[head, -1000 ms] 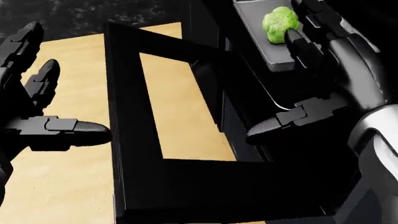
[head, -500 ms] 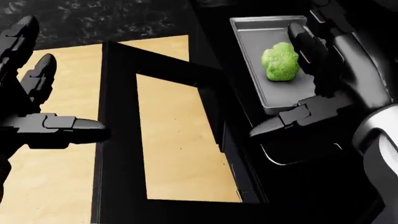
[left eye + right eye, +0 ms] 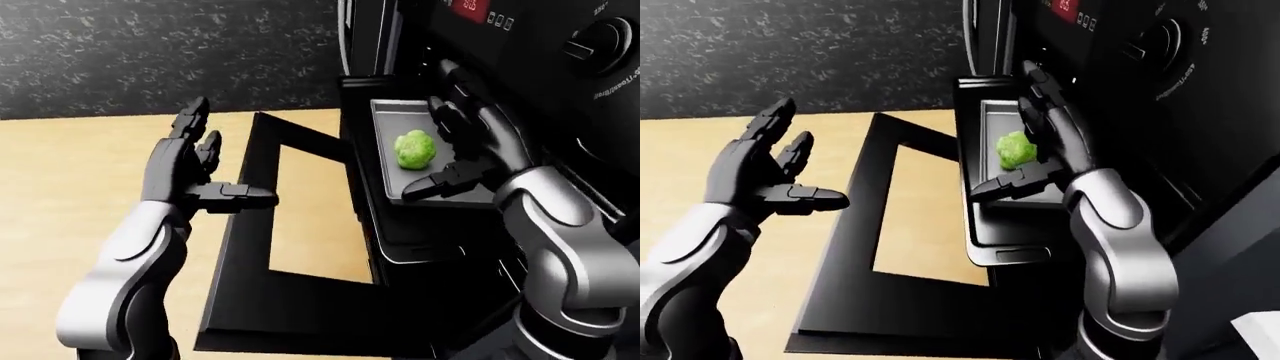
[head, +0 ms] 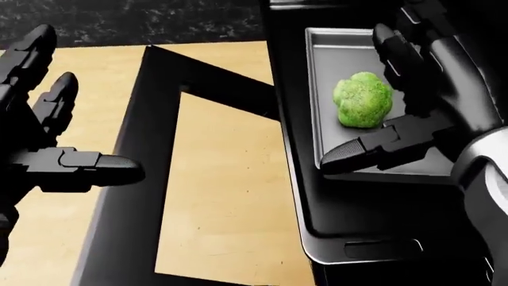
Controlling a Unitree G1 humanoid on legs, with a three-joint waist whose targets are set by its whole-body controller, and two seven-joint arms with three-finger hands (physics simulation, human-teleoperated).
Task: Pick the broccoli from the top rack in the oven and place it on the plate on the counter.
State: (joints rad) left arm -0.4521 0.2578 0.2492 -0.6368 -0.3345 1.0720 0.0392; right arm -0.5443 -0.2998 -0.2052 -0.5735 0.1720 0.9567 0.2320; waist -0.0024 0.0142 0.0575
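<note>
The green broccoli (image 4: pixel 362 107) lies on a grey tray (image 4: pixel 337 53) on the top rack of the open oven, at the upper right of the head view. My right hand (image 4: pixel 357 98) is open around it. Its fingers (image 4: pixel 405 59) stand along the broccoli's right side and its thumb (image 4: pixel 373 149) lies just below it, not closed on it. My left hand (image 4: pixel 87 119) is open and empty at the left, over the wooden floor, apart from the oven door. The plate and the counter are not in view.
The black oven door (image 4: pixel 135 149) hangs open at the middle, and the wooden floor shows through its window. A darker lower rack (image 4: pixel 357 238) juts out under the tray. The control panel with knobs (image 3: pixel 600 37) is above. A dark speckled wall (image 3: pixel 150 52) is at the top left.
The whole picture has shifted, so the camera has moved; the tray and broccoli now sit lower and larger. My right thumb has come in under the broccoli. My left hand holds its pose.
</note>
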